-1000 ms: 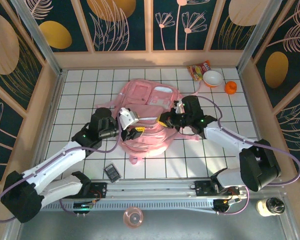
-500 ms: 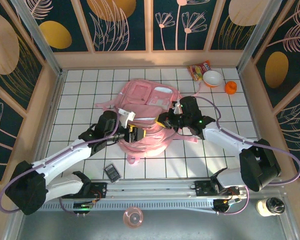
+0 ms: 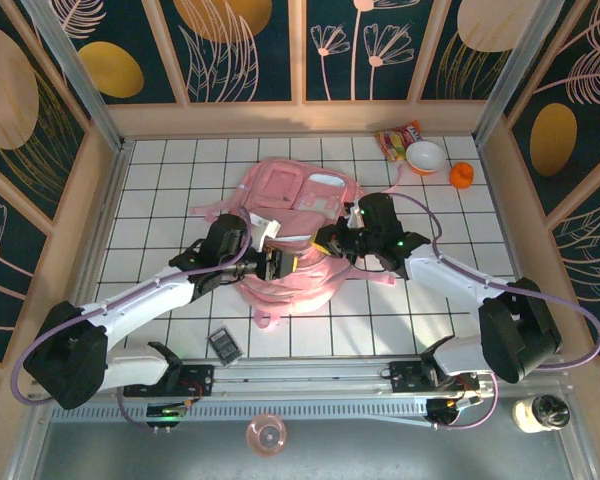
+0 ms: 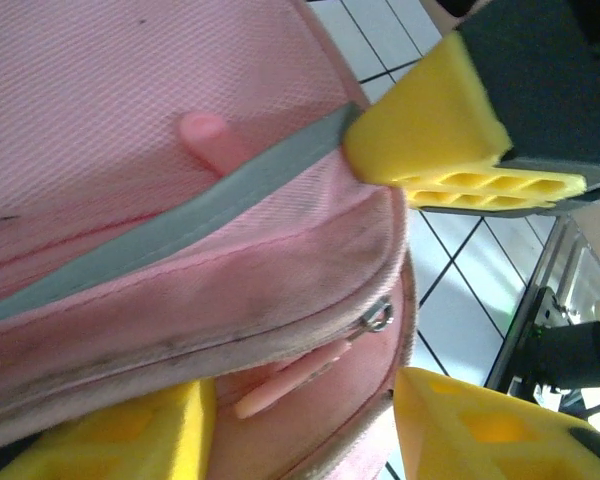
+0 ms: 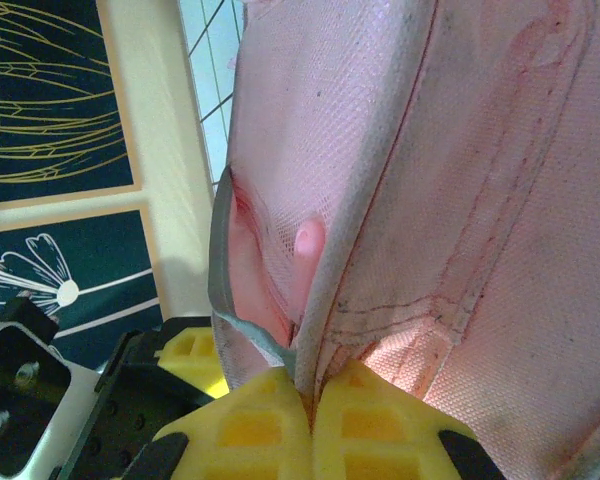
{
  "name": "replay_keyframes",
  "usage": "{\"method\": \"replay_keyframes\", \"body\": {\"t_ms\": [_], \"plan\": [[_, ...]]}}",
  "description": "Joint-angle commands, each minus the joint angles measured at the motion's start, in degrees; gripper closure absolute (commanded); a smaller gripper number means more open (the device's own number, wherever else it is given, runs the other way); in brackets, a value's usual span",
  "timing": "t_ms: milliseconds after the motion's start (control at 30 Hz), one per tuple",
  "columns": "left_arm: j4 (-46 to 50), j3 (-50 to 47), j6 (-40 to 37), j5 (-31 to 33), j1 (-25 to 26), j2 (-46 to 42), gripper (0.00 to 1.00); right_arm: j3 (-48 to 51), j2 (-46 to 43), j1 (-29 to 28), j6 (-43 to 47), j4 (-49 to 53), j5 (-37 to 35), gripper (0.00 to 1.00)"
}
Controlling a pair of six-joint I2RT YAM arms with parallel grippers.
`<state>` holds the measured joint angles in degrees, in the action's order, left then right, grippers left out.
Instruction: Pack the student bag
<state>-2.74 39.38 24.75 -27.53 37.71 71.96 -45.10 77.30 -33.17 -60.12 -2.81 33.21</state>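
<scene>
The student bag (image 3: 292, 240) is lying in the middle of the white-tiled desk (image 3: 160, 180), between the two arms, front pockets facing up. The right end effector (image 5: 310, 388) is pinching the grey-trimmed rim (image 5: 217, 262) of the bag's opening, yellow pads (image 5: 250, 425) closed flat on the fabric. The left end effector (image 4: 302, 398) is standing part-open astride the zip edge, near the zip pull (image 4: 380, 318), gripping nothing that I can make out. Judging by this, the arms are working to spread the mouth. From here the thin rim may be slipping out of the right pinch if the left pulls hard, the left fingers (image 4: 460, 425) may be closing on loose cloth rather than the edge, or the soft bag may be dragging along instead of opening.
</scene>
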Motion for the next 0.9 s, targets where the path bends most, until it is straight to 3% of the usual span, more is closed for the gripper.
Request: {"method": "replay_keyframes", "body": {"t_ms": [0, 267, 533, 700, 867], "plan": [[-1.12, 2.50, -5.26, -3.31, 1.45, 0.50, 0.53, -2.25, -0.62, -1.32, 0.97, -4.58, 1.24, 1.00], [0.73, 3.25, -8.14, 0.01, 1.84, 2.17, 0.70, -2.10, -1.10, -1.31, 1.38, -4.12, 0.91, 1.00], [8.58, 5.00, -6.14, 15.43, 1.74, 1.96, 1.00, -3.27, -3.03, 1.48, 6.52, 3.19, 2.22, 1.00], [13.27, 2.56, -4.22, 24.03, 0.85, -1.52, 1.00, -3.41, -6.11, 9.90, 13.65, 12.14, 4.81, 1.00], [9.76, -1.22, -0.42, 23.40, -1.65, -5.44, 1.00, -4.19, -6.81, 13.78, 20.00, 18.07, 5.68, 1.00]]}}
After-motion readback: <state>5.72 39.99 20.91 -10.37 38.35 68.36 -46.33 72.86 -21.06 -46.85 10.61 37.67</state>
